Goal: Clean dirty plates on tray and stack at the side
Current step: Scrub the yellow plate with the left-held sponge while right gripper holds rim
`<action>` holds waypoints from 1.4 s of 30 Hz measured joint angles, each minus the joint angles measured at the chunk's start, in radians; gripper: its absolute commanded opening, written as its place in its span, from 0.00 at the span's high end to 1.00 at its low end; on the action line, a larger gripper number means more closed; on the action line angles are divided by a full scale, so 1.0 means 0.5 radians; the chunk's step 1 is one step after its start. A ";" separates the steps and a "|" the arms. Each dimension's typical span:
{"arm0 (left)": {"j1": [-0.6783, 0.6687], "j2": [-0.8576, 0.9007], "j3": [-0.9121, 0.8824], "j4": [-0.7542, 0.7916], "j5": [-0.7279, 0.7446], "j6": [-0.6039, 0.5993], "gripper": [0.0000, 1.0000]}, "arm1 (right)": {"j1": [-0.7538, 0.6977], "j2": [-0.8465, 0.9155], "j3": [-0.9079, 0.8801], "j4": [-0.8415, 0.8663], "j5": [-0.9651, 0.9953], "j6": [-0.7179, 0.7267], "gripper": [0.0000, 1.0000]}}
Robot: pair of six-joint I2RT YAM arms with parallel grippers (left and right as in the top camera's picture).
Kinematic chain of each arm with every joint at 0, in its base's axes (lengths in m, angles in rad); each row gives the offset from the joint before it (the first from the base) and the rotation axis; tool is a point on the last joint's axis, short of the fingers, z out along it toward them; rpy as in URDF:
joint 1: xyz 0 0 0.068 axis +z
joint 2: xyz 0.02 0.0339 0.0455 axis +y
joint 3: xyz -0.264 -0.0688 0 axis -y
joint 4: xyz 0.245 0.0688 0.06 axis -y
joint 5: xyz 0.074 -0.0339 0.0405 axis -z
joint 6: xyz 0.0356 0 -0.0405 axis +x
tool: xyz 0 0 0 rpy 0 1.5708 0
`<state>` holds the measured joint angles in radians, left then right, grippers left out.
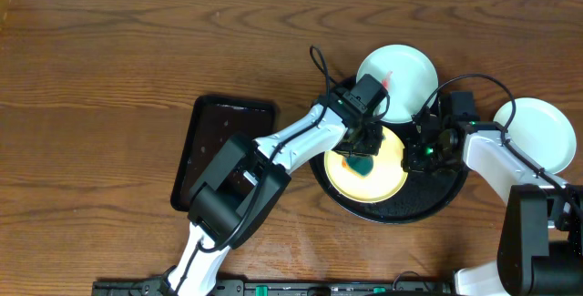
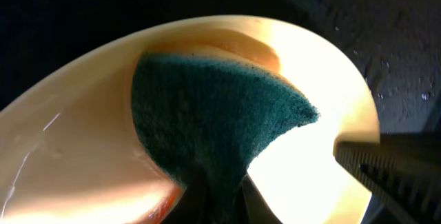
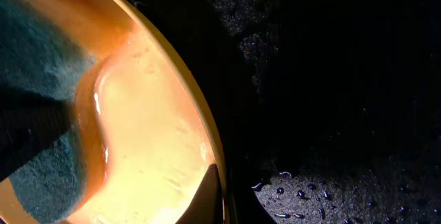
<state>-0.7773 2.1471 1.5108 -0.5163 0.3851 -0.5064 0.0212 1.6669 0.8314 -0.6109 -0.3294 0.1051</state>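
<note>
Standing over the table, I can't see either set of jaws from above: the left arm's wrist covers part of the yellow plate (image 1: 387, 185), and the right gripper (image 1: 424, 154) is a dark huddle at that plate's right edge. The left gripper (image 1: 362, 147) is clenched on a green sponge (image 2: 213, 107). Its own camera shows the sponge pinched at the bottom of the frame, the fingers nearly lost in shadow. The pad fans out against the plate's inner face, its pointed corner aimed to the picture's right.

From the right wrist, one black fingertip (image 3: 210, 195) sits at the plate's rim. The other finger is lost in the dark, so I cannot tell whether that gripper is clamped there or merely touching.

The yellow plate lies face up in the left half of the round black tray (image 1: 442, 196), whose bare floor is beaded with water. A mint-white plate (image 1: 405, 66) with a short red streak sits at the tray's far edge; whether it rests on the rim is unclear. A second pale plate (image 1: 537, 134) rests on the tabletop (image 1: 109, 77) to the right, apart from the tray. A rectangular tray (image 1: 219, 141) lies to the left.
</note>
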 measured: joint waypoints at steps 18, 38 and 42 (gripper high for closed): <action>0.052 0.050 0.286 -0.830 -0.249 0.188 0.92 | 0.000 0.000 0.000 0.004 0.005 0.000 0.99; 0.078 0.050 0.288 -0.700 -0.649 0.095 0.92 | 0.002 0.014 -0.001 0.000 -0.069 0.015 0.99; 0.053 0.050 0.286 -0.602 -0.645 0.103 0.92 | 0.002 0.015 -0.001 0.005 -0.073 0.018 0.99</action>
<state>-0.7509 2.1723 1.6539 -0.8173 0.0624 -0.4549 0.0219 1.6745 0.8310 -0.6083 -0.3660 0.1143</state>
